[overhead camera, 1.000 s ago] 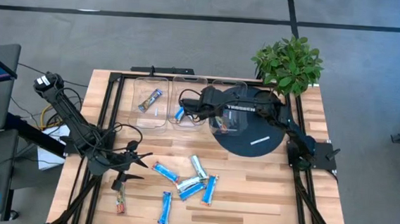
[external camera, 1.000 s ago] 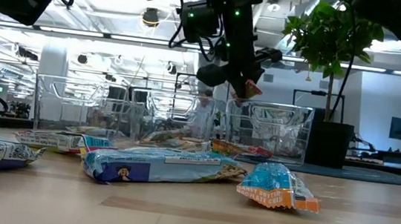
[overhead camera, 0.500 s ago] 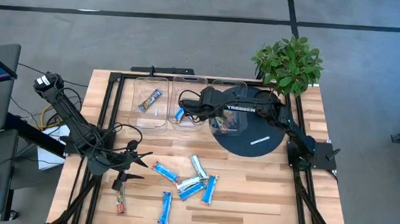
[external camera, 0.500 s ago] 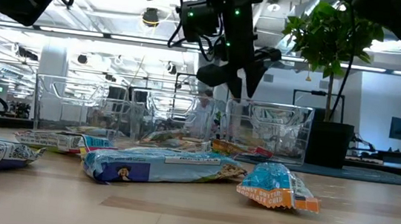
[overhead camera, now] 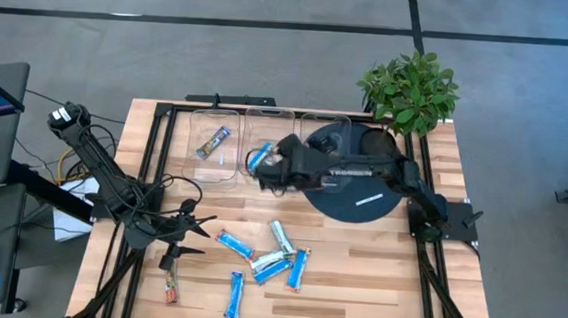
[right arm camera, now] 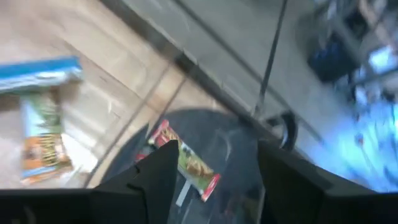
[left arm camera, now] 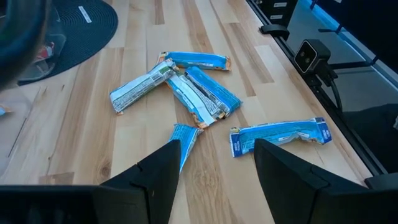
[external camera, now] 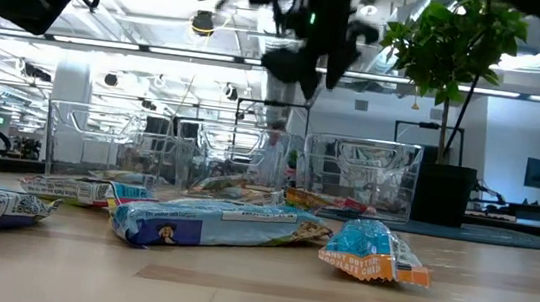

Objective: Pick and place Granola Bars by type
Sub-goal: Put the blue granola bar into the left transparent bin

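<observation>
Nearest, blue Granola Bars (overhead camera: 273,262) lie scattered on the table (overhead camera: 376,276); left gripper (overhead camera: 190,241) waits beside them, fingers spread; farther back, right gripper (overhead camera: 264,164), released, hovers over the clear bins (overhead camera: 227,145); a red bar (right arm camera: 183,160) lies below.

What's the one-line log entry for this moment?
right pincer: open, over bins | red bar: in bin below | left pincer: open, idle, table left | blue bars: loose on table
</observation>
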